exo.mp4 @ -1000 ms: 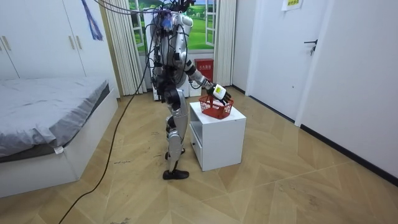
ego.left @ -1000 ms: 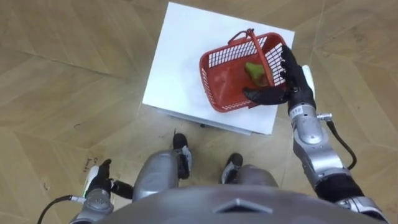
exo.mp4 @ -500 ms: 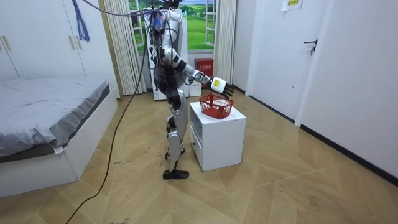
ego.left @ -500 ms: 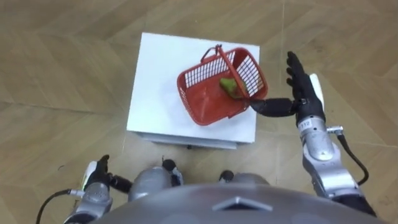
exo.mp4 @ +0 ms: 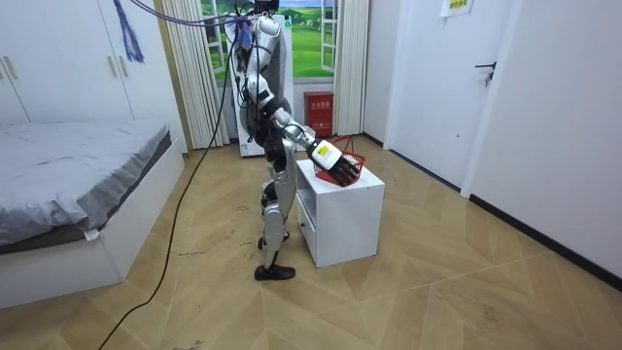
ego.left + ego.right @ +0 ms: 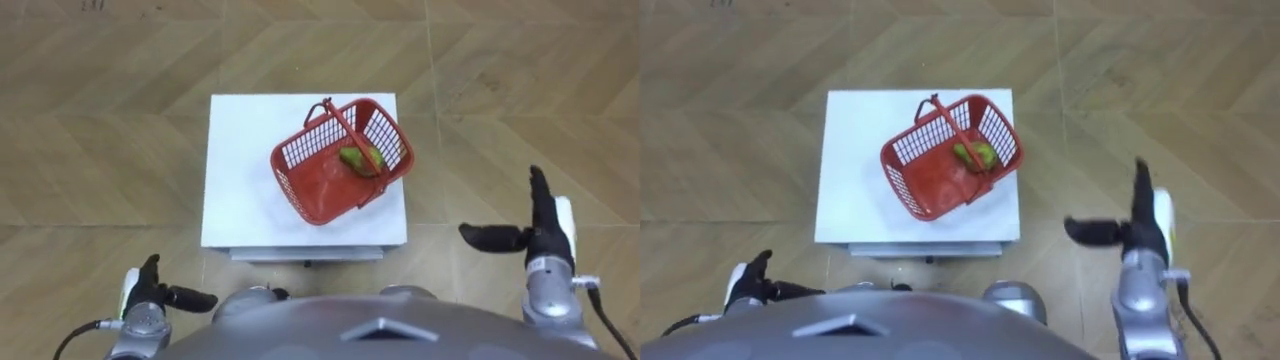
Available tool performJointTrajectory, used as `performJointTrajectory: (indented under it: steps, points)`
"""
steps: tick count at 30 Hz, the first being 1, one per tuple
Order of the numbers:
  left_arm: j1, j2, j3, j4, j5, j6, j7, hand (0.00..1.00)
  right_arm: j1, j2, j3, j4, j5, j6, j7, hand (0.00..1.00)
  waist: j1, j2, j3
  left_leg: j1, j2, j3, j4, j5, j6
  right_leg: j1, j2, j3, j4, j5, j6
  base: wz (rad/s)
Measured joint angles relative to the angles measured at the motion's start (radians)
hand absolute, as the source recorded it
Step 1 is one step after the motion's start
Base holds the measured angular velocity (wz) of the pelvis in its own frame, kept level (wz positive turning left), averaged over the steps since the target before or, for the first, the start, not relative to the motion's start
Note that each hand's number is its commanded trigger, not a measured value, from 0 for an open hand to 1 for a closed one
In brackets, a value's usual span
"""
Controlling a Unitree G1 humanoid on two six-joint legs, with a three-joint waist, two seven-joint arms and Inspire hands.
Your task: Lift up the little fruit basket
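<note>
Right robot hand (image 6: 545, 240), spread wide, over open floor (image 6: 500, 120), clear of table (image 6: 240, 190) edge and basket (image 6: 318, 190)

The robot stands upright with its right arm held forward at waist height. The black-fingered right hand (image 6: 542, 238), on a silver metal wrist, has its fingers straight and pointing away from the body, thumb spread leftward. The black left hand (image 6: 148, 295) hangs low by the hip, fingers relaxed, thumb out.

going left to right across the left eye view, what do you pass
left hand → white table → red basket → right hand
</note>
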Motion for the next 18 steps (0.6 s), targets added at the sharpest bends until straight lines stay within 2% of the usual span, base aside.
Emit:
performJointTrajectory:
  steps: [2,3,6,8,11,14,18]
  points:
    - [0.016,-0.001,0.03,0.001,0.005,0.001,0.0,0.0,0.006,0.007,-0.018,0.1,0.027,0.006,0.007,0.0,0.0,-0.01,0.0014,0.015,-0.001,0.003,-0.005,-0.002,-0.003,0.012,0.0,0.0,-0.001,-0.006,0.001,-0.07]
    - [0.027,-0.001,0.046,0.004,0.01,0.004,0.0,0.0,0.005,0.007,-0.03,0.175,0.028,0.016,0.022,0.0,-0.001,-0.011,-0.0035,0.016,-0.001,0.005,-0.003,-0.004,-0.004,0.014,-0.001,0.0,0.0,-0.011,-0.001,0.0]
    - [0.03,-0.002,0.078,0.035,0.03,0.039,-0.002,0.0,-0.022,0.006,-0.037,0.355,0.022,0.085,0.067,0.0,-0.002,-0.013,-0.0027,0.031,-0.002,-0.01,-0.004,-0.007,-0.007,0.044,-0.001,-0.013,-0.005,-0.016,-0.001,0.12]
    - [0.043,-0.003,0.082,0.042,0.067,0.083,-0.012,0.0,-0.042,0.015,-0.036,0.445,0.019,0.143,0.107,0.0,0.001,-0.014,-0.0018,0.044,-0.002,-0.013,0.015,-0.023,-0.012,0.069,-0.003,-0.019,-0.015,-0.032,-0.007,0.03]
    - [0.058,-0.008,0.085,0.039,0.134,0.135,-0.056,0.0,-0.07,0.028,-0.035,0.502,-0.011,0.208,0.167,0.0,0.003,-0.02,-0.0015,0.051,-0.003,-0.023,0.033,-0.026,-0.013,0.081,-0.006,-0.028,-0.014,-0.049,-0.01,0.09]
    - [0.06,-0.011,0.09,0.038,0.165,0.169,-0.092,0.0,-0.101,0.031,-0.034,0.51,-0.027,0.261,0.211,0.0,0.007,-0.021,-0.0009,0.046,-0.004,-0.036,0.036,-0.026,-0.013,0.085,-0.006,-0.037,-0.014,-0.049,-0.01,0.11]
    - [0.06,-0.013,0.088,0.028,0.178,0.209,-0.113,0.0,-0.132,0.031,-0.033,0.508,-0.041,0.306,0.233,0.0,0.006,-0.022,-0.0003,0.046,-0.008,-0.061,0.046,-0.03,-0.014,0.1,-0.008,-0.058,-0.013,-0.055,-0.009,0.17]
